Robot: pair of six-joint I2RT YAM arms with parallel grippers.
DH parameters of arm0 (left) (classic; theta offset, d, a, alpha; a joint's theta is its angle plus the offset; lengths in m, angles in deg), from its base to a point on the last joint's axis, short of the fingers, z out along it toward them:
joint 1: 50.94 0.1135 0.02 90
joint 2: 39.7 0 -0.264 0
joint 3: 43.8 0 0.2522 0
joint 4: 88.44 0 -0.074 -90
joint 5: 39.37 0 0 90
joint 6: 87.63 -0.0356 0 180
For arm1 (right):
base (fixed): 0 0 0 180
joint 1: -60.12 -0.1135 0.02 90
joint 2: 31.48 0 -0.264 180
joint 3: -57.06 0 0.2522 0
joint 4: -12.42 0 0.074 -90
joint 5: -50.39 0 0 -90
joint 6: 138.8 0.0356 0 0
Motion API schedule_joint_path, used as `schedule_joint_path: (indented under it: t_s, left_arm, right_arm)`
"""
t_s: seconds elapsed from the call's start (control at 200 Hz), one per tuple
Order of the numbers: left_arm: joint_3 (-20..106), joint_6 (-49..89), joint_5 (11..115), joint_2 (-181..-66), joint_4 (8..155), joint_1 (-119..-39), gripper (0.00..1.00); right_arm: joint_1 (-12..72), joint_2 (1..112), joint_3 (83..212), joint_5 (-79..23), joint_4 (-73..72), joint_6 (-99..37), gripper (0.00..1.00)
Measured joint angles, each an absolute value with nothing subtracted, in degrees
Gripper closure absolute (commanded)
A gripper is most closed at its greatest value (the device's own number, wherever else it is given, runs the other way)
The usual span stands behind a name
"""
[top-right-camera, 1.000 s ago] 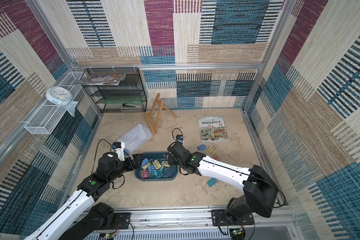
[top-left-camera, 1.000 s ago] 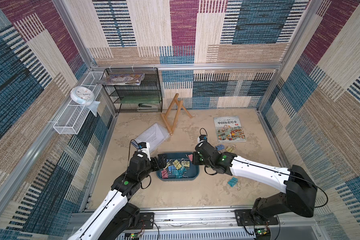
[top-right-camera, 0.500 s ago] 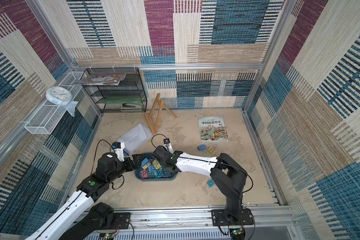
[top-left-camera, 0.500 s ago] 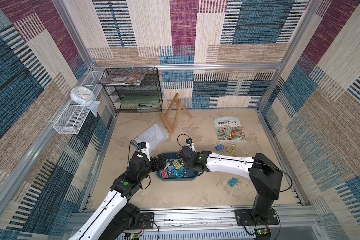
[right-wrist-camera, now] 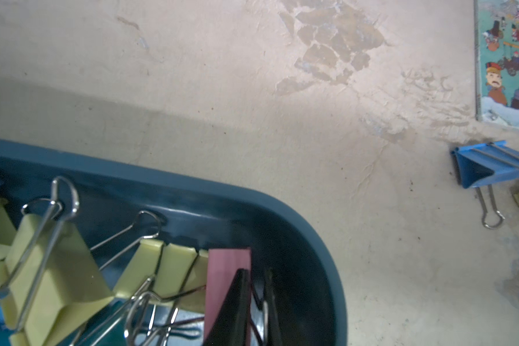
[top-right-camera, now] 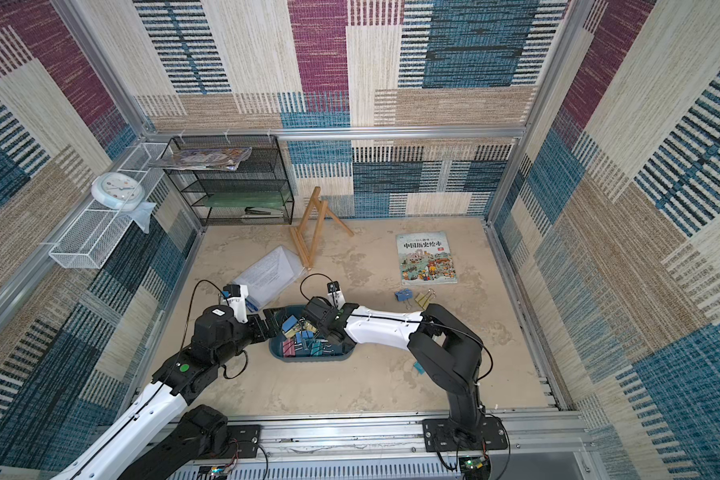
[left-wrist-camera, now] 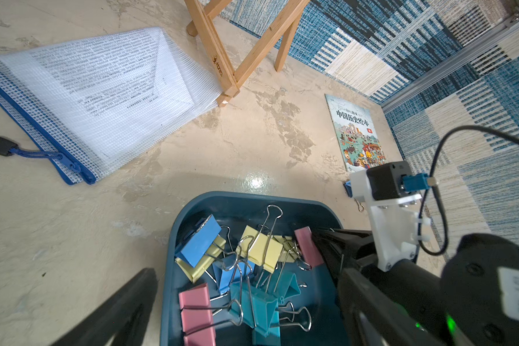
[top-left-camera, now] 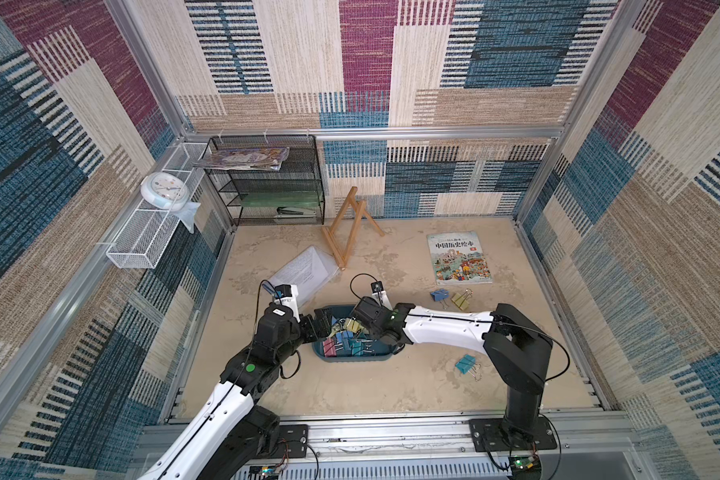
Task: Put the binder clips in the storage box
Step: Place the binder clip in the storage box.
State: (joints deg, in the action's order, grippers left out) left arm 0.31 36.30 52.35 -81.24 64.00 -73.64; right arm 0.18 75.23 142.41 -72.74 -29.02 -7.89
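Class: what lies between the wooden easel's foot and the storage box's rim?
Only bare floor separates the easel and the storage box, clearest in the left wrist view; the mesh pouch lies beside that stretch.

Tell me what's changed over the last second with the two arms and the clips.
The right tool turned over the storage box and lowered a pink clip inside; its jaws have begun to part, release not yet certain. The left tool, open at the box's other end, the box, and the blue clip, yellow clip and teal clip on the table stayed put.
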Motion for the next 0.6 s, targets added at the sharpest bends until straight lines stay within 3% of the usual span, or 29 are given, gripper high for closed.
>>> schedule_joint_path:
  t_s: [0.305, 0.601]
  left_arm:
    - [0.3, 36.5, 52.4, -81.4, 64.0, -73.6, 0.01]
    - [0.3, 36.7, 52.4, -81.3, 64.0, -73.6, 0.01]
  right_arm:
    - [0.0, 65.0, 141.3, -73.0, -30.2, -7.0, 0.74]
    - [3.0, 50.5, 138.9, -79.7, -30.0, -12.1, 0.74]
